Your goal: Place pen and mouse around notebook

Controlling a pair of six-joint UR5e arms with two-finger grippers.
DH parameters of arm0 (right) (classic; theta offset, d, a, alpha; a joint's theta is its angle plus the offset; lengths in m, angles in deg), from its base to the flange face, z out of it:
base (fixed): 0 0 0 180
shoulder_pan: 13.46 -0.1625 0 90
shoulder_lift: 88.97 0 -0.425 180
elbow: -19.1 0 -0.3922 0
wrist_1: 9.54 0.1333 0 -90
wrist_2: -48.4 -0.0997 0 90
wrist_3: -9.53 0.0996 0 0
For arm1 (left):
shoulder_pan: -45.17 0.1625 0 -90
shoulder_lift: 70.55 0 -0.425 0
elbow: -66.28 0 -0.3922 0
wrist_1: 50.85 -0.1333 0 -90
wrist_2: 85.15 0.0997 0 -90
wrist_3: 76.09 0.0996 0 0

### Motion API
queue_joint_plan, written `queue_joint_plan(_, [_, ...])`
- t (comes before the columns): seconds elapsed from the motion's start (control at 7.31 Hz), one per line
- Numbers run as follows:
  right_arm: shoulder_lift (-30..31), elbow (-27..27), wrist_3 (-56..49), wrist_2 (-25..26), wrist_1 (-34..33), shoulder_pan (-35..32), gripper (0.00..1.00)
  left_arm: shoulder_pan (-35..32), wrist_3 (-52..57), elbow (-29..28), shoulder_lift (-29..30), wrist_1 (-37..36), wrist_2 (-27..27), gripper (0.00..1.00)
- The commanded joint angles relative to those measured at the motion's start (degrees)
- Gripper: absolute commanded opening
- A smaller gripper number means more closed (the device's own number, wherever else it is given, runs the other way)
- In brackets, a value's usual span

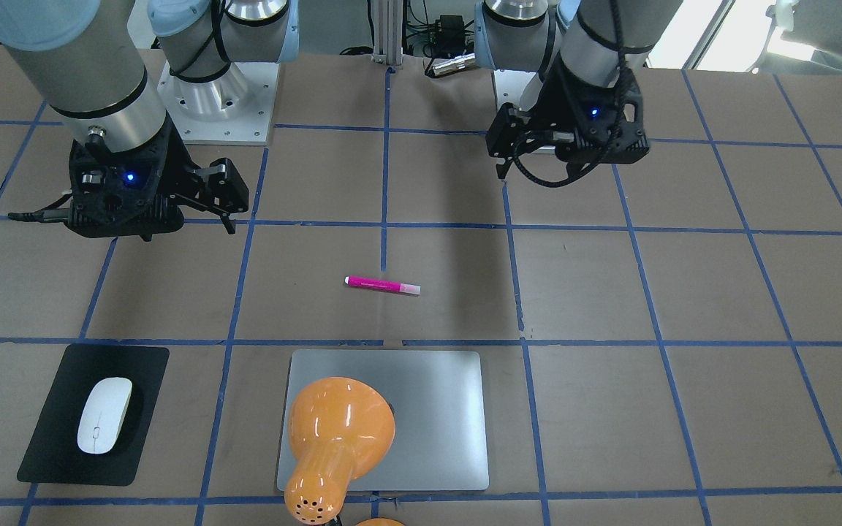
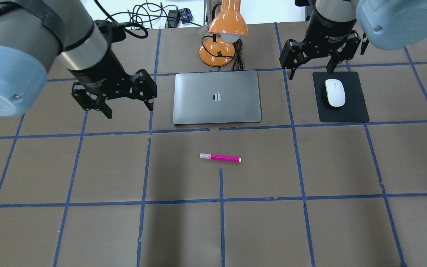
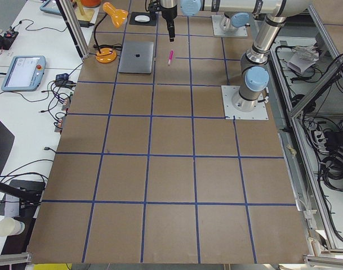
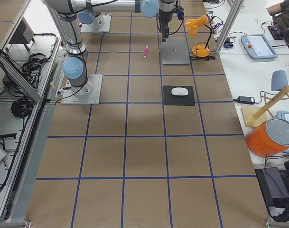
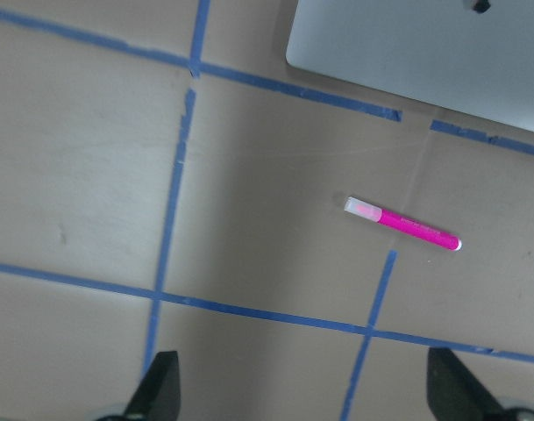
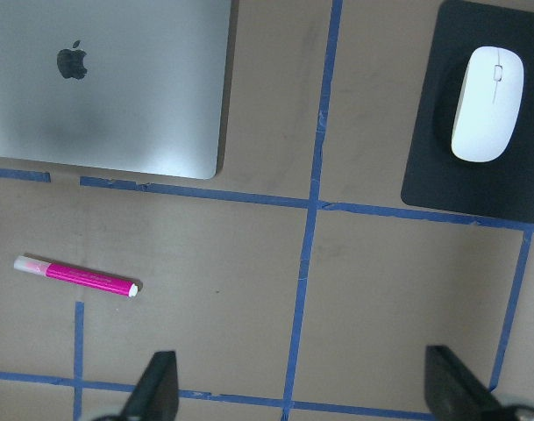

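Note:
The magenta pen lies flat on the table in front of the notebook, a closed silver laptop. It also shows in both wrist views: pen, pen. The white mouse rests on a black mat to the right of the notebook. My left gripper hangs open above the table left of the notebook, with nothing between its fingers. My right gripper hangs open between the notebook and the mouse, also holding nothing. From across the table, the pen lies between the two arms.
An orange desk lamp with a cable stands just behind the notebook, its shade leaning over the notebook's far edge. Blue tape lines grid the brown table. The robot bases sit at the near side.

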Motion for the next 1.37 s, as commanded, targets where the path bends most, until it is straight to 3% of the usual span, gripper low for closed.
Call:
queue_joint_plan(0.0, [0.0, 0.0, 0.1, 0.0, 0.0, 0.0, 1.00, 3.0, 5.7, -0.2, -2.0, -0.1, 0.2, 1.00])
queue_joint_plan(0.27, [0.0, 0.0, 0.0, 0.0, 0.0, 0.0, 1.00, 3.6, 5.9, -0.3, -2.0, -0.6, 0.8, 1.00])
queue_joint_plan(0.55, [-0.1, 0.0, -0.4, 0.1, 0.0, 0.0, 1.00, 3.5, 6.1, -0.3, -2.0, -2.2, 4.9, 1.00])
queue_joint_plan(1.23, [-0.1, 0.2, -0.1, 0.0, 0.0, 0.0, 1.00, 3.4, 5.1, -0.3, -2.0, -2.2, 4.3, 1.00])
